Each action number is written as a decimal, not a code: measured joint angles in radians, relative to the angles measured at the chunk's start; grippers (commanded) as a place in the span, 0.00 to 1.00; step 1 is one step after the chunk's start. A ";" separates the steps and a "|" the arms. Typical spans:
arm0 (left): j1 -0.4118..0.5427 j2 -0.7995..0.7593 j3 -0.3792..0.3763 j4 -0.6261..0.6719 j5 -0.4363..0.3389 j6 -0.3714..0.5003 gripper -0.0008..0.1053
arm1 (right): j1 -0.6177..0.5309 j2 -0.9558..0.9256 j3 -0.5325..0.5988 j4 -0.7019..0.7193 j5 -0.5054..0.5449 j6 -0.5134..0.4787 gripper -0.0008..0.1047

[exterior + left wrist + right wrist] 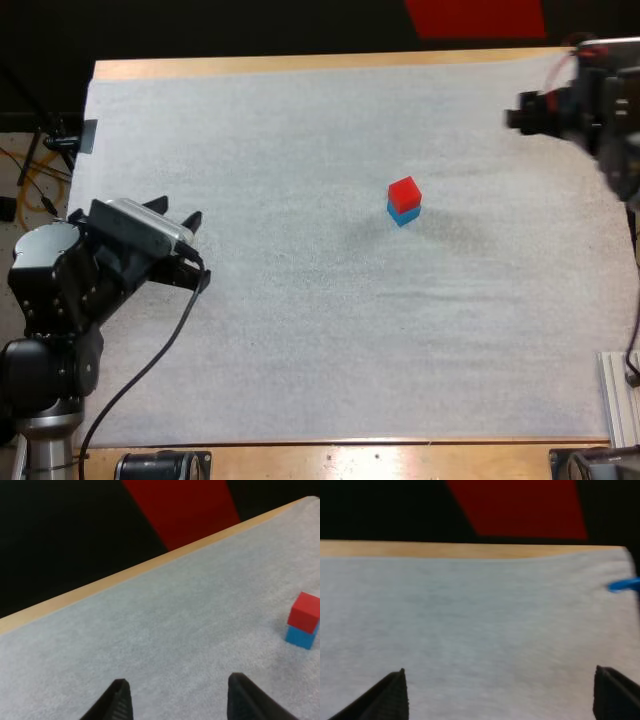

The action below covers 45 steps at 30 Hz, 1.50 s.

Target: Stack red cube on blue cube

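The red cube sits on top of the blue cube, right of the middle of the white mat on the bench. The left pincer hovers over the mat's left side, fingers apart and empty, well apart from the stack. The right pincer, at the far right, gapes wide, gripping nothing.

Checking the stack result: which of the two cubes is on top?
The red cube is on top; the blue cube lies directly beneath it, bearing it.
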 measured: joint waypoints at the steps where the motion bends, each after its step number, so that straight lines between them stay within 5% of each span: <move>1: 0.008 0.000 0.000 0.000 0.000 0.000 0.42 | -0.032 -0.025 0.000 0.019 -0.011 -0.011 0.70; 12: 0.015 -0.035 -0.003 0.027 0.025 -0.001 0.42 | -0.179 -0.293 0.060 0.117 -0.068 -0.112 0.70; 23: 0.015 -0.254 0.005 0.073 0.025 0.037 0.42 | -0.179 -0.702 0.408 0.123 -0.073 -0.119 0.70; 30: 0.015 -0.495 0.128 0.086 0.025 0.031 0.42 | -0.179 -0.977 0.643 0.127 -0.077 -0.119 0.70; 37: 0.015 -0.715 0.235 0.115 -0.125 -0.023 0.42 | -0.179 -1.238 0.765 0.127 -0.133 -0.073 0.70; 45: 0.015 -0.769 0.240 0.267 -0.210 -0.023 0.42 | -0.179 -1.427 0.781 0.235 -0.141 -0.116 0.70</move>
